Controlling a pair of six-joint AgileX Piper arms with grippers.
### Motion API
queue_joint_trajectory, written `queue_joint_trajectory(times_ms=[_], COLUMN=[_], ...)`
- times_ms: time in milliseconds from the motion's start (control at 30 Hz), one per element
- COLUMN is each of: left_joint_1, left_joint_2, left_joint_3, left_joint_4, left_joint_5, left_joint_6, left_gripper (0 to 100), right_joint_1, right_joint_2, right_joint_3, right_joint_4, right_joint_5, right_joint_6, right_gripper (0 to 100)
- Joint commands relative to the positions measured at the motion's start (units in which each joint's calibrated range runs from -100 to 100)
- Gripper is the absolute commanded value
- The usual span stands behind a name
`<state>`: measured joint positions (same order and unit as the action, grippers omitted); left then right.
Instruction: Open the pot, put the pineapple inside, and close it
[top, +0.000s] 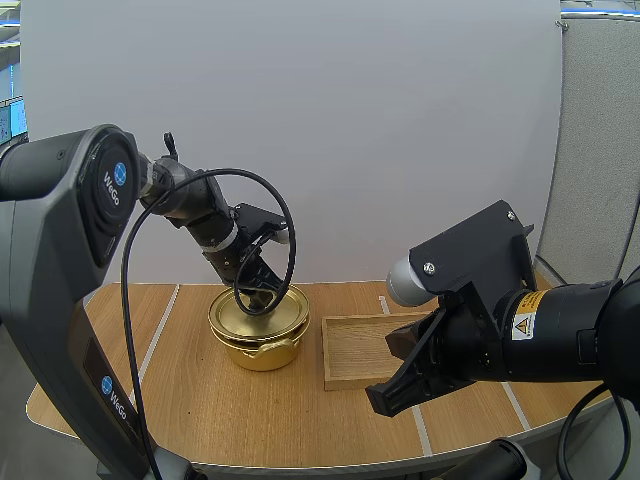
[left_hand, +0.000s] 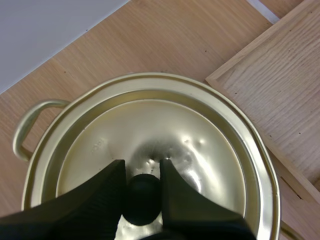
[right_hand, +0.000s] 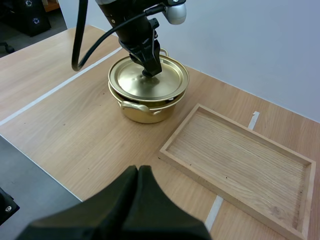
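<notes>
- Fingers (left_hand: 95, 200) of the left gripper (left_hand: 142, 167) stand a little apart, their tips pinching the dark knob (left_hand: 142, 200) between them (so it is closed on the knob, not on the metal).
- The knob sits at the middle of the gold lid (left_hand: 150, 130), and the arm reaches down onto it from the left.
- The lid is held just above the pot (top: 262, 352), tilted, with a gap at the rim.
- One looped handle (left_hand: 27, 125) of the pot sticks out past the lid's rim.
- The pot stands on the tabletop (top: 200, 400) toward the far edge, left of the middle.
- The tray (top: 360, 350) lies just beside the pot on its right, not touching it, with its long side running toward the right edge.
- The right gripper (right_hand: 137, 172) has its fingers pressed together into one dark wedge, holding nothing.
- It hangs above the near edge of the tabletop at the right, close to the tray's near rim and well apart from the pot.
</notes>
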<state>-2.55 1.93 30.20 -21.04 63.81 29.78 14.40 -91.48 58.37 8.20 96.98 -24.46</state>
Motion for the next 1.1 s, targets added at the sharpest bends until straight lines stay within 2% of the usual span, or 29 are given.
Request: queue_joint_trajectory(times_ms=[0, 467, 533, 600, 667, 700, 733, 1067], left_joint_1=[-0.07, -0.07, -0.07, -0.07, -0.07, -0.07, -0.07, -0.07], left_joint_2=[-0.2, -0.2, -0.2, -0.6, -1.3, -1.8, -2.3, -12.2], left_joint_3=[0.9, 3.3, 3.3, 3.3, 3.3, 3.3, 3.1, -5.5], left_joint_4=[-1.3, -1.3, -1.3, -1.3, -1.3, -1.3, -1.3, -1.4], left_joint_5=[-0.9, -0.7, -0.4, -0.2, 0.2, 0.5, 1.1, 17.5], left_joint_6=[0.3, 1.3, 2.4, 2.4, 2.4, 2.4, 2.4, 0.2], left_gripper=[0, 1, 13, 34, 69, 96, 100, 100], right_joint_1=[-0.2, -0.2, -0.2, -0.2, -0.2, -0.2, -0.2, -0.2], right_joint_2=[-0.6, -0.6, -0.6, -0.6, -0.6, -0.6, -0.6, -0.6], right_joint_3=[0.3, 0.3, 0.3, 0.3, 0.3, 0.3, 0.3, 0.3], right_joint_4=[-0.4, -0.4, -0.4, -0.4, -0.4, -0.4, -0.4, -1.0], right_joint_5=[-0.6, -0.6, -0.6, -0.6, -0.6, -0.6, -0.6, -0.6], right_joint_6=[-0.4, -0.4, -0.4, -0.4, -0.4, -0.4, -0.4, -0.4], right_gripper=[0, 0, 0, 0, 0, 0, 0, 0])
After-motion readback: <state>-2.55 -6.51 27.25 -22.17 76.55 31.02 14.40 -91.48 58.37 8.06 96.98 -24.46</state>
